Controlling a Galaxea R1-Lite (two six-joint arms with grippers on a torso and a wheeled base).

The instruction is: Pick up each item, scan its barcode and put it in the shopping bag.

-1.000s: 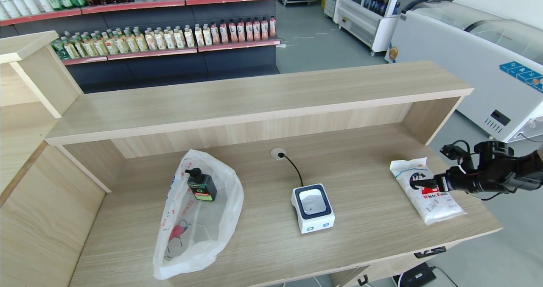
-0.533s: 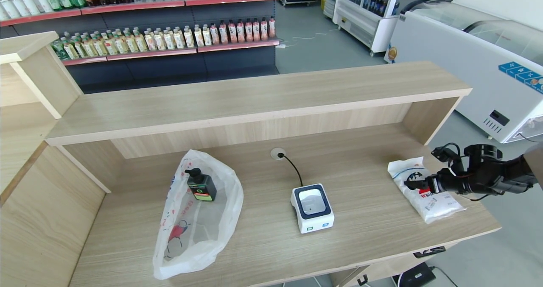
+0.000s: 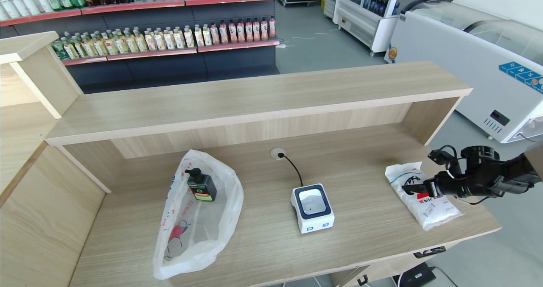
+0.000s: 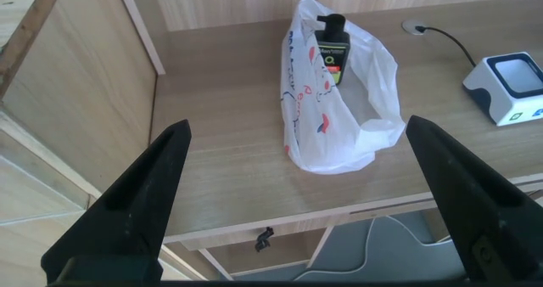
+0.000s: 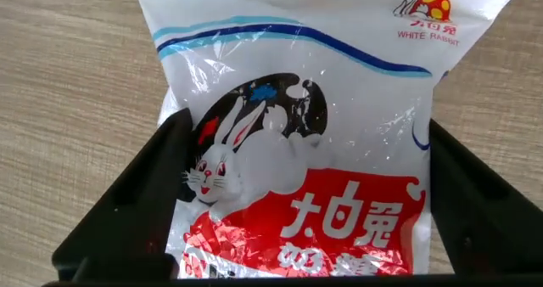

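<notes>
A white candy bag (image 3: pixel 437 206) with a rabbit print lies flat near the counter's right end. My right gripper (image 3: pixel 410 189) is low over it, open, with one finger on each side of the bag (image 5: pixel 305 66); whether the fingers touch it is unclear. A barcode scanner (image 3: pixel 312 207) sits mid-counter. The plastic shopping bag (image 3: pixel 199 232) lies open at the left with a dark pump bottle (image 3: pixel 201 186) inside. My left gripper (image 4: pixel 297 127) is open and holds nothing, well back from the shopping bag (image 4: pixel 373 121), the bottle (image 4: pixel 331 45) and the scanner (image 4: pixel 509 87).
The scanner's cable (image 3: pixel 292 166) runs to a hole at the back of the counter. A raised shelf (image 3: pixel 254 96) spans the far side and a wooden wall (image 3: pixel 46 219) closes the left. The candy bag lies close to the counter's right front corner (image 3: pixel 494 227).
My right gripper has moved left and lower over the candy bag. The bag has shifted slightly to the left. The scanner and shopping bag have stayed put.
</notes>
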